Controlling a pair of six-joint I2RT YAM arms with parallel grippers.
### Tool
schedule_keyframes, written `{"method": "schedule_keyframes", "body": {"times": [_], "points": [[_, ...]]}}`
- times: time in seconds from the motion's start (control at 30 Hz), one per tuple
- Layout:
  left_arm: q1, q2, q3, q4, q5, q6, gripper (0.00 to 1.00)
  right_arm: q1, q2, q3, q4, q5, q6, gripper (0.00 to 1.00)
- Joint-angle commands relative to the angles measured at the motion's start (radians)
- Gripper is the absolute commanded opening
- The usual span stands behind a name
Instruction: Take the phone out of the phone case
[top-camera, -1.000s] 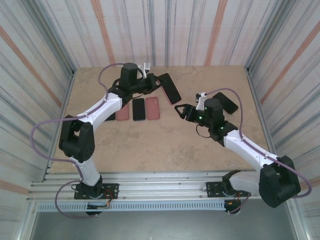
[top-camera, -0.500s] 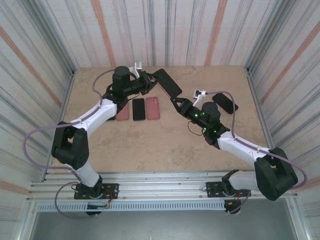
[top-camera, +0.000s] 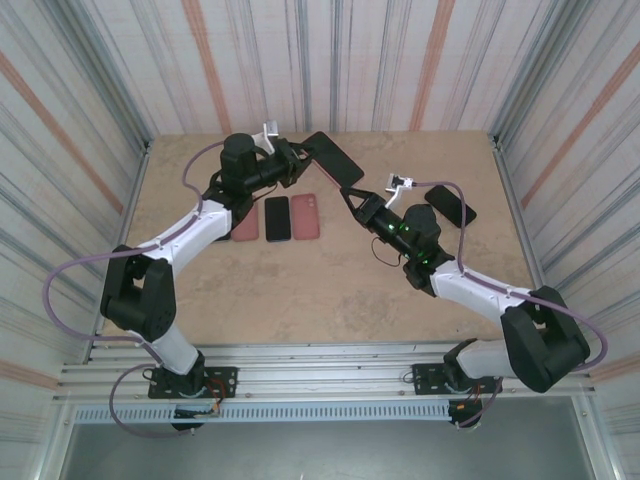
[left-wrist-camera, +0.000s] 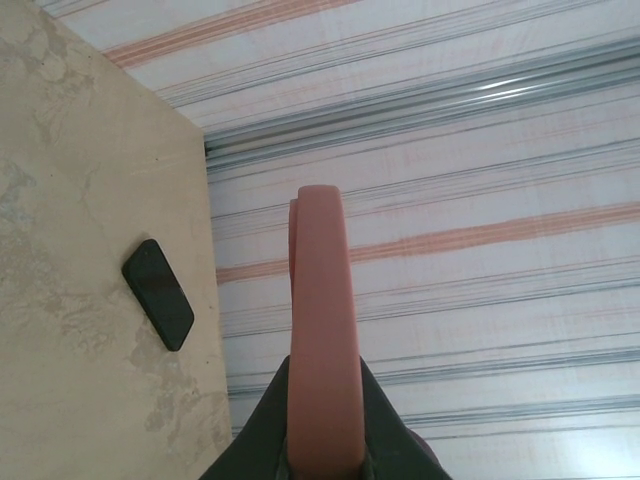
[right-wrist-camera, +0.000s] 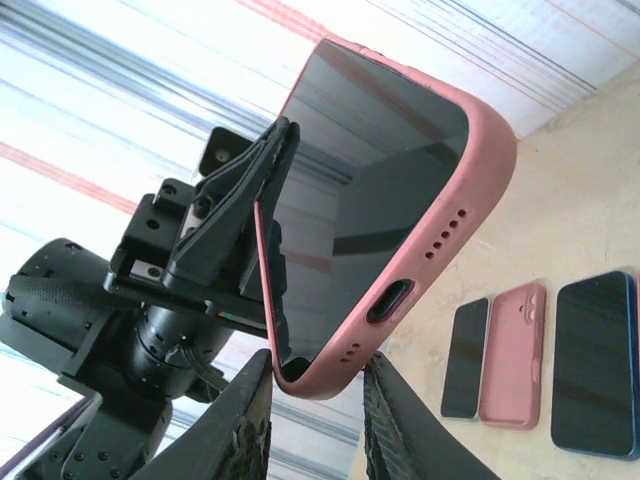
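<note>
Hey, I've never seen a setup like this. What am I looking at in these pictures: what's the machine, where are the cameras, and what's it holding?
These are two robot arms bolted at the near edge of a table. One picture looks down from above and behind them. The other two come from a camera on each wrist. The left pincer holds a phone in a pink case up in the air. The right pincer has its fingers on either side of that case's bottom corner, but I can't tell whether it's squeezing. On the table lie a black phone beside a loose pink case, and another black phone further right.
</note>
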Motion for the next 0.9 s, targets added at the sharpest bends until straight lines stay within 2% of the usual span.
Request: {"method": "schedule_keyframes", "body": {"times": [0.0,0.37,0.6,0.87], "points": [[0.007,-0.077,0.009,0.113,0.014,-0.040,0.00,0.002,0.027,0.027,0.027,0.005,0.024,0.24],[0.007,-0.098,0.008,0.157,0.015,-0.087,0.00,-0.015,0.083,0.055,0.079,-0.022,0.081,0.16],[0.009,-0.107,0.002,0.145,0.011,-0.076,0.00,-0.024,0.096,0.071,0.152,-0.068,0.069,0.24],[0.023,-0.083,0.019,0.140,0.013,-0.068,0.00,-0.023,0.107,0.089,0.222,-0.218,0.042,0.40]]}}
